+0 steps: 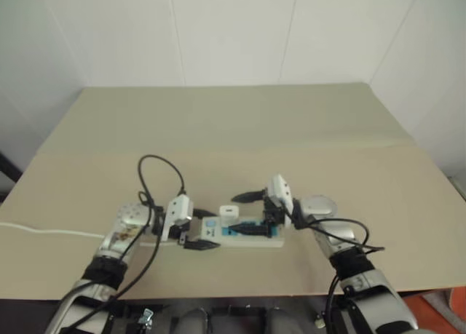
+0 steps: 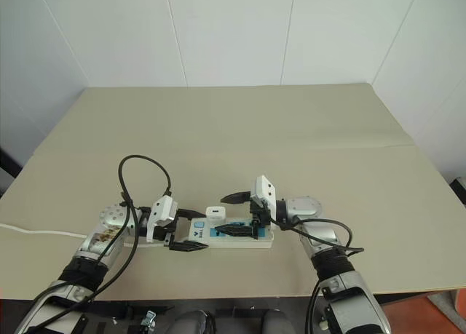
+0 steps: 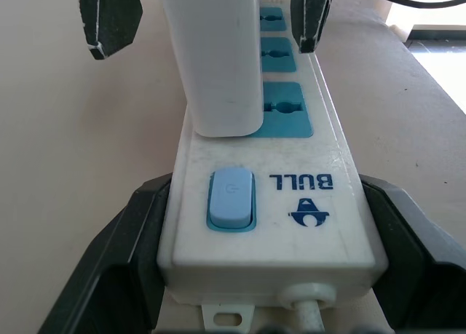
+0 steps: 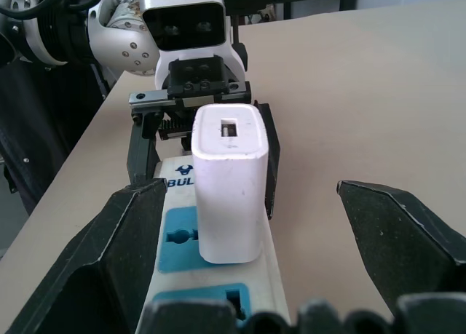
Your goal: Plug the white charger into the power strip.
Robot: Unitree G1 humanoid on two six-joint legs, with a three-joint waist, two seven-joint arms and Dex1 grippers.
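white charger (image 4: 229, 180) stands upright in socket nearest switch end of power strip (image 3: 277, 225), looks seated. strip lies long axis left-right on table (image 1: 240, 130), near edge. left claw (image 3: 269, 276) grasps strip's switch end, fingers either side. right claw (image 4: 262, 239) released, fingers spread wide, charger between and beyond tips, untouched, just left of it. right arm nearer charger.

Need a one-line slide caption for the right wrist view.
White charger standing upright in the power strip, open right gripper around it, left gripper clamping the strip's switch end.
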